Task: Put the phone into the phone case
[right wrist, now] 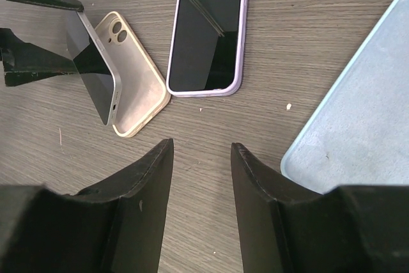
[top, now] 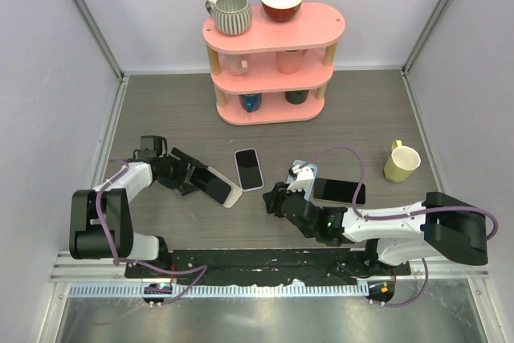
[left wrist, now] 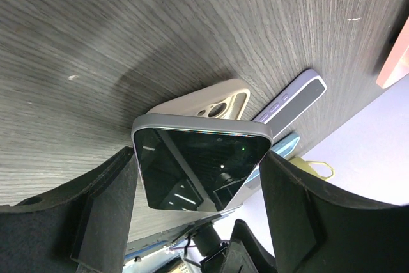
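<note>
My left gripper (top: 191, 176) is shut on a silver phone with a dark screen (top: 210, 183). It holds the phone tilted, its far end over the empty cream phone case (top: 231, 196) lying on the table. In the left wrist view the phone (left wrist: 198, 164) sits between both fingers, with the cream case (left wrist: 220, 101) just beyond it. My right gripper (top: 277, 198) is open and empty, low over bare table right of the case. The right wrist view shows the phone (right wrist: 96, 71), the cream case (right wrist: 139, 91) and the open gripper (right wrist: 201, 151).
A phone in a purple case (top: 249, 168) lies just beyond the cream case. A light blue case (top: 307, 173) and a black phone (top: 339, 191) lie by the right arm. A yellow mug (top: 401, 161) stands at the right. A pink shelf (top: 273, 34) with cups stands at the back.
</note>
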Tool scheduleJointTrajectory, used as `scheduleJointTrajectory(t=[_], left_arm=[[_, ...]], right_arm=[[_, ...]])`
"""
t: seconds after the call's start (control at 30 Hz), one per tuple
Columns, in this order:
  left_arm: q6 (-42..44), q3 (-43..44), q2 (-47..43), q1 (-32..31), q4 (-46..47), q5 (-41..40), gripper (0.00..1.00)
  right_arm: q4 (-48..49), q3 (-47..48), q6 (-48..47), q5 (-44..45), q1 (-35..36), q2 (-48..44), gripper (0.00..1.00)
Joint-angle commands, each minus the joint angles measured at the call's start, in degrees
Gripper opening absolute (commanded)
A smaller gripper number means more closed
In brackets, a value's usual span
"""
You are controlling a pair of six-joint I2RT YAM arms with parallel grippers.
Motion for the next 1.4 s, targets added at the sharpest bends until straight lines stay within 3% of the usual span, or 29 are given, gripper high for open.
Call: scheduleJointTrajectory(t=[0.0,0.43,0.53,0.87,0.9,0.93,1.1,1.23,1.37], left_arm=[[-2.71,1.96,-1.72,-1.34,3.62,0.74,0.47],[-3.23,3.81,0.3,-6.17,2.04,-2.07,0.58],[-3.67,3.89,-0.13,-6.79,2.21,-2.33,0.71],[-3.67,4.16,-0.84,-7.41,1.33,-4.36,0.8],[-3.59,4.16,-1.01,-7.41,1.24,-4.27,0.97],[-3.5,4.24,-1.19,-7.49,1.15,-4.27,1.0],[-2.8,4.6,-3.73,-7.58,-0.51,-5.23,1.0],[1.5,9.59,-8.65,-7.49,-8.14,-12.6,1.0],[8.36,16.98,-13.58,-7.49,-19.75,-30.32,1.0]], right_arm=[[1.44,2.1,-1.1,0.79,-0.07,-0.05,0.47],[1.35,2.28,-1.11,0.61,-0.07,0.83,0.47],[1.35,2.36,-1.11,0.61,-0.07,0.74,0.47],[1.44,1.84,-1.02,0.88,0.02,0.22,0.47],[1.44,1.75,-0.93,0.79,-0.07,0.22,0.47],[1.35,1.75,-1.02,0.88,-0.07,0.22,0.47],[1.35,1.66,-0.84,0.79,-0.07,0.57,0.47],[1.09,1.92,-0.84,0.88,-0.07,1.01,0.47],[1.26,2.45,-7.04,-0.08,-0.16,0.13,0.47]])
